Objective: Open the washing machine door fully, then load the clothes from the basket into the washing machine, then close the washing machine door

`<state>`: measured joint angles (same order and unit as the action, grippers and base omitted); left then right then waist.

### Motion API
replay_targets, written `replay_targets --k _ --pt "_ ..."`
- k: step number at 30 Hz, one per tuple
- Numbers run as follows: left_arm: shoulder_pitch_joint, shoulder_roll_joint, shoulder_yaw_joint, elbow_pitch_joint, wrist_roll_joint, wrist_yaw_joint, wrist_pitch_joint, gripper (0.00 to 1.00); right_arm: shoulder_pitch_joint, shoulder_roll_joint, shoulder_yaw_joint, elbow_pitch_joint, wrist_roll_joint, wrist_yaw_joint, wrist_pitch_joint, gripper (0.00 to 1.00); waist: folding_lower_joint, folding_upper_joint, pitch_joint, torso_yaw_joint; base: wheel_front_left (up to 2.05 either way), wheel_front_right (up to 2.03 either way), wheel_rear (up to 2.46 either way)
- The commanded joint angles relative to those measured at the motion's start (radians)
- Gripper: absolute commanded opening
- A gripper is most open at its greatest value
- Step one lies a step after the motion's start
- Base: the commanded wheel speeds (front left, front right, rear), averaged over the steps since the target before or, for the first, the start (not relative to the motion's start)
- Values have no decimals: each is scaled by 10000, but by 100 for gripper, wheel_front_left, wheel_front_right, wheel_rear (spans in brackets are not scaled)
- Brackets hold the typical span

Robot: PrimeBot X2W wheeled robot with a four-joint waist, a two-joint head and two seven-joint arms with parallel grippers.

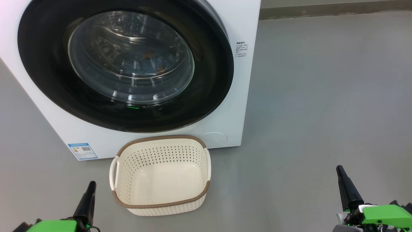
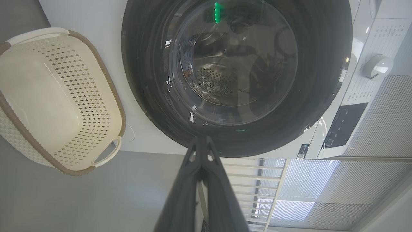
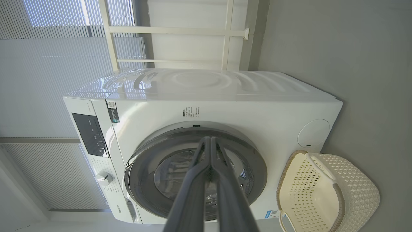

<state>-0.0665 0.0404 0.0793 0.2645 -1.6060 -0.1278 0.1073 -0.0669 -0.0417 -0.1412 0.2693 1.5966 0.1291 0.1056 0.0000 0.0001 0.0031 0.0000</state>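
The left hand (image 1: 91,187) is hanging clenched, its two long dark fingers pressed together into one tapering matte point and grasping nothing; behind it a glossy green housing is showing. In the left wrist view, this hand (image 2: 201,139) is pointing at the right-hand edge of the washing machine door. The right hand (image 1: 340,172) is likewise clenched and gripping nothing, hovering well off to the right of the washing machine (image 1: 244,96), its own wrist view showing the joined tips (image 3: 210,139) aiming at the door's right-hand rim.

The basket (image 1: 161,138) is sitting on the floor (image 1: 322,96) just in front of the washing machine: cream plastic, rounded-rectangular, with diamond-pierced walls, a brown woven-look rim and loop handles, its smooth bottom showing bare.

The washing machine door (image 1: 42,64) is lying shut against the white front, a wide glossy black ring around a bulging clear glass bowl. Through the glass, the clothes (image 1: 146,62) are showing dimly as bluish cloth with orange-brown specks inside the perforated steel drum.

A blue label sticker (image 1: 83,150) with a QR square is sitting at the machine's lower left corner, and a block of small dark print (image 1: 240,49) is running beside the door; neither is readable. The right wrist view is showing a black control panel (image 3: 91,133), a round white knob (image 3: 103,178) and a QR sticker (image 3: 112,111).
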Motion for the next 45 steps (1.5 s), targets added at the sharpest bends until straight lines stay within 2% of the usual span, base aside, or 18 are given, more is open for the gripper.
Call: replay_targets --k 1,45 --pt "-416 101 353 -194 -19 -29 65 0 -410 -85 276 -246 122 16 75 0 0 -1 0 0 0 0 0" --pt "-416 100 355 -195 -17 -29 67 0 -410 -85 277 -246 122 16 75 0 0 -1 0 0 0 0 0"
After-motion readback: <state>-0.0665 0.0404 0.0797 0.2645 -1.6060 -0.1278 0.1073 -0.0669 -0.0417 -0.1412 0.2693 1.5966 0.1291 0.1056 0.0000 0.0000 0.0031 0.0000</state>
